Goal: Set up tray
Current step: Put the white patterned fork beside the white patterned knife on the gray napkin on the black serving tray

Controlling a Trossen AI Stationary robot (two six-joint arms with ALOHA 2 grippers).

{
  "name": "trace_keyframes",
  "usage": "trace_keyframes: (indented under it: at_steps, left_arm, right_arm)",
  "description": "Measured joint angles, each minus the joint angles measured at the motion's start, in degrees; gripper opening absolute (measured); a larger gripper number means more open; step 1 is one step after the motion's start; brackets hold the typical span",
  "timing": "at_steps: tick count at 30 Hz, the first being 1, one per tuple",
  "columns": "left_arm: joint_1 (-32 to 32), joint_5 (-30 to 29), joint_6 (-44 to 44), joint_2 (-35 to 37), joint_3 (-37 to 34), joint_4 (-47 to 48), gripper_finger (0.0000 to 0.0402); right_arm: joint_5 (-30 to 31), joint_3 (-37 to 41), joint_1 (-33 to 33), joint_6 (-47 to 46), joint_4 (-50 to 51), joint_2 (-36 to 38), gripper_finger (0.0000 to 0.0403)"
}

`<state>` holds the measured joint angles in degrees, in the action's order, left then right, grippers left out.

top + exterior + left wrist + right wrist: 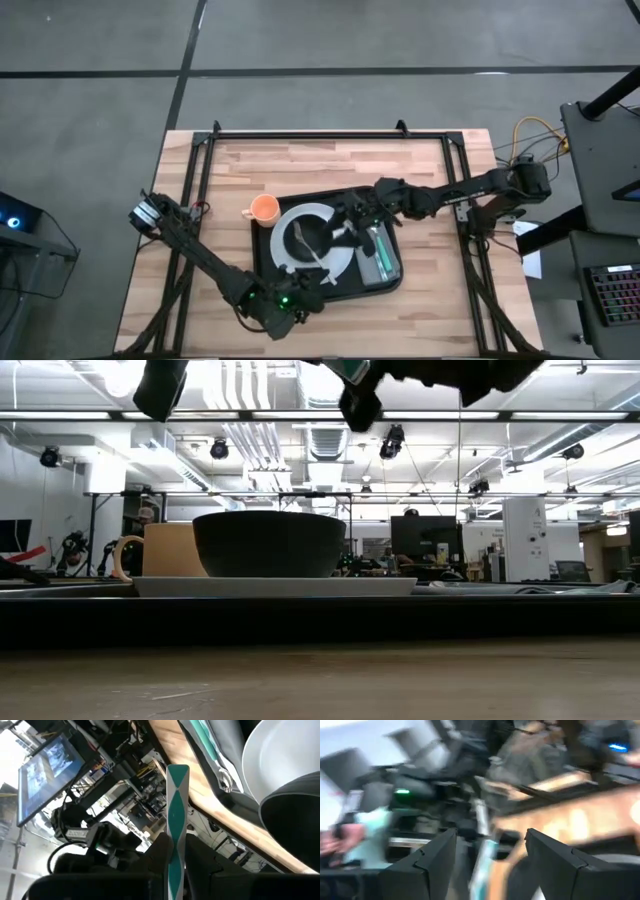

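The black tray (268, 268) lies mid-table. It carries a white plate (338, 262) with a dark bowl (310, 238), also seen as the bowl (268, 543) in the low view. A grey folded cloth (381, 256) with a teal-handled utensil on it lies at its right end. An orange cup (263, 208) stands at the tray's far left corner. My left gripper (305, 292) is at the tray's near edge, shut on a thin teal-and-white patterned stick (177, 795). My right gripper (345, 230) hovers open above the plate's right part. The stick (481, 840) shows beyond its spread fingers. My left gripper pinches the stick near its lower end (176, 851) between its two fingers (159, 854). The stick runs on along the fingers and past them. Its free end (298, 235) reaches over the plate; whether it touches the plate or bowl I cannot tell.
Bare wooden tabletop (200, 180) surrounds the tray on all sides. A black metal frame (330, 133) runs along the table's far edge and down both sides. The cloth on the tray also carries a metal utensil end (225, 781).
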<state>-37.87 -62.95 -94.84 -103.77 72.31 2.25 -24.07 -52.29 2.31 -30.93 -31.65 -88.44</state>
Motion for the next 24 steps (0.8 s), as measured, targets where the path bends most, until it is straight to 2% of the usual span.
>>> trace_keyframes:
  at_steps: [3,7,11,17,24]
  left_arm:
    - [-0.55,0.25,-0.62,0.0,-0.21,-0.16,0.0022]
    - [-1.66,0.23,-0.64,0.0,-0.39,-0.26,0.0022]
    - [-2.35,0.18,-0.61,0.0,-0.42,-0.25,0.0022]
    - [-2.98,-0.05,-0.47,0.0,-0.46,-0.22,0.0022]
    - [-2.97,-0.06,-0.43,0.0,-0.48,-0.14,0.0022]
  right_arm:
    - [-3.63,-0.07,0.08,-0.75,-4.16,-2.41,0.0234]
    - [-3.63,-0.04,-0.16,-1.01,-4.08,-5.66,0.0244]
    - [-4.53,-0.03,1.34,-2.09,-9.89,-8.13,0.0246]
    - [-4.54,-0.28,3.38,-2.46,-15.92,-11.72,0.0236]
    - [-4.66,-3.0,4.28,-3.7,-17.02,-15.68,0.022]
